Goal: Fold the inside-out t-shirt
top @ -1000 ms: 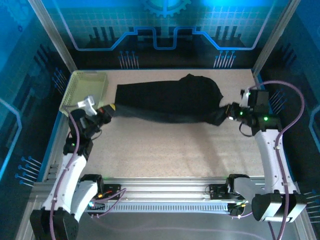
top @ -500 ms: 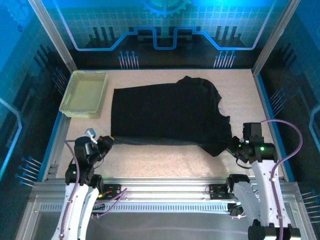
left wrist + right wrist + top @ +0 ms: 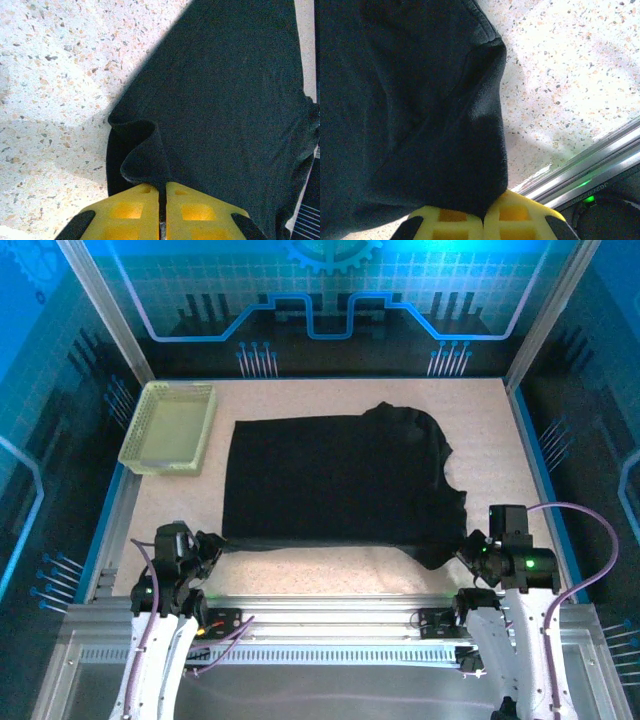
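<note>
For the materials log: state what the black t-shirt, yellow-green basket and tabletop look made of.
Black fabric t-shirt: soft matte cloth, likely cotton; drapes, wrinkles.
Pale yellow-green basket: probably plastic; rigid gridded walls.
Speckled tabletop: stone-like, perhaps laminate; dark flecks.

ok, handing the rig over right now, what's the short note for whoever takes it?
Left gripper: shut on the black t-shirt, near left corner.
Right gripper: shut on its near right corner.
Shirt: spread mostly flat on the table, near edge by the arm bases. The mesh basket sits at far left, apart from it.
Done: shirt laid out.
Left: every fold; none made yet.
</note>
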`<control>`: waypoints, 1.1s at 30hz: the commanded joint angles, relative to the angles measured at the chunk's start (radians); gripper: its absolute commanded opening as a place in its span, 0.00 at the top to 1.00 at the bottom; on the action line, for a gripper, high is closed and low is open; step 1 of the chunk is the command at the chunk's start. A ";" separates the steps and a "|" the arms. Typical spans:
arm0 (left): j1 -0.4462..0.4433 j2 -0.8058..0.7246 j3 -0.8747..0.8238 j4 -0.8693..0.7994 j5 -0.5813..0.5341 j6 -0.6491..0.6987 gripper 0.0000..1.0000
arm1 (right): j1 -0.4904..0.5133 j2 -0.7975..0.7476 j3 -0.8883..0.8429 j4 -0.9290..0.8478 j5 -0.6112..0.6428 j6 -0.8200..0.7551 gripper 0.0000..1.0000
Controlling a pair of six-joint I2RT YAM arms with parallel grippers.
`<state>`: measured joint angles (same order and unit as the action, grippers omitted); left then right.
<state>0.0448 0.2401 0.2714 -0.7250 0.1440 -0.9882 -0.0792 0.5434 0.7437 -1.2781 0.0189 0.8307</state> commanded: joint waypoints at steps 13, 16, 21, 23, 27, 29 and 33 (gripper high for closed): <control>-0.005 0.682 0.284 0.537 -0.035 0.198 1.00 | 0.001 0.478 0.281 0.353 0.087 -0.217 1.00; -0.003 0.825 0.384 0.551 -0.093 0.232 1.00 | 0.011 0.621 0.354 0.407 0.093 -0.246 1.00; -0.002 1.013 0.490 0.582 -0.152 0.261 1.00 | 0.048 0.838 0.473 0.447 0.131 -0.277 1.00; -0.002 1.084 0.525 0.596 -0.147 0.272 1.00 | 0.069 0.917 0.515 0.452 0.150 -0.281 1.00; -0.003 1.226 0.596 0.614 -0.093 0.277 0.98 | 0.087 1.013 0.563 0.466 0.182 -0.281 1.00; -0.003 1.287 0.631 0.613 -0.073 0.284 0.98 | 0.089 1.041 0.583 0.477 0.206 -0.284 1.00; -0.003 1.309 0.648 0.617 -0.038 0.290 1.00 | 0.091 1.051 0.627 0.448 0.234 -0.301 1.00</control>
<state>0.0418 1.5566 0.8860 -0.1246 0.0788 -0.7292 0.0017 1.6043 1.3148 -0.8215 0.1867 0.5472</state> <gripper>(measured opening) 0.060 0.060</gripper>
